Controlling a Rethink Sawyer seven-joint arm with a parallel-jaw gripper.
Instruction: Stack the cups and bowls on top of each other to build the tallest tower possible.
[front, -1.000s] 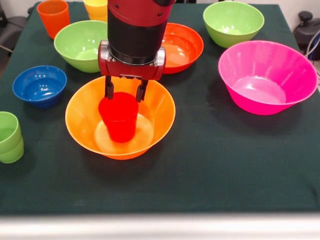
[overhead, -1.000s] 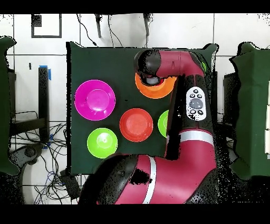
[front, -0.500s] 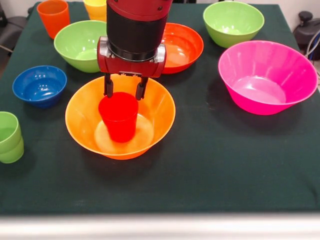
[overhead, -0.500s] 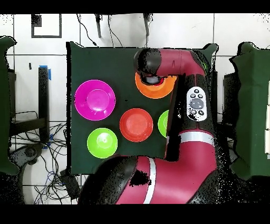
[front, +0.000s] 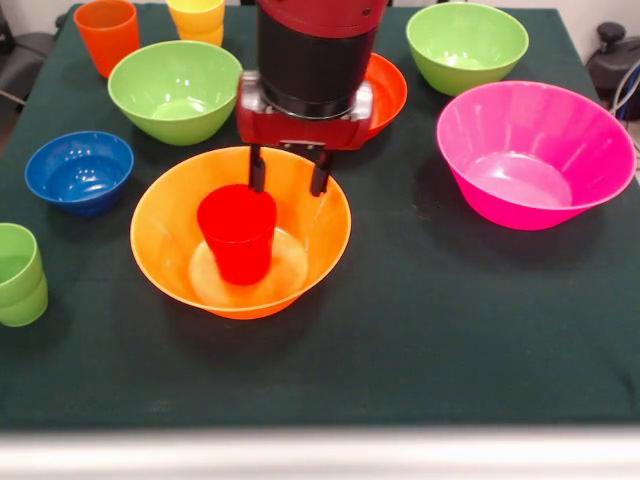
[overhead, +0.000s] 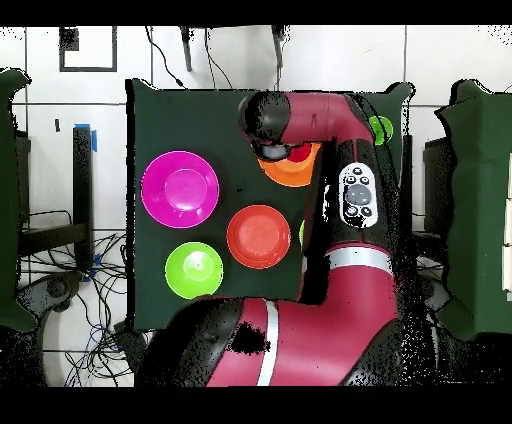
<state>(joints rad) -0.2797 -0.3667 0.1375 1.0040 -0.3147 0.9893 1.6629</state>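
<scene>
Dark green tablecloth (front: 470, 320) under scattered plastic ware. Red cup (front: 238, 232) upright inside orange bowl (front: 165, 235), near centre front. Gripper (front: 289, 177) just behind and to the right of the cup's rim, fingers (front: 257, 170) parted, gripping nothing, tips over the bowl's back wall, clear of the cup. Pink bowl (front: 535, 150) well apart at right. Red-orange bowl (front: 388, 90) partly hidden behind the arm. Two green bowls at back, one left (front: 175, 88), one right (front: 467, 44). Blue bowl (front: 79, 170) at left; green cups (front: 18, 274) nested at the left edge. Orange cup (front: 106, 34) and yellow cup (front: 198, 18) at back left. Overhead: arm across the table, red cup (overhead: 299, 153) showing beside the wrist, in the orange bowl (overhead: 295, 172).
</scene>
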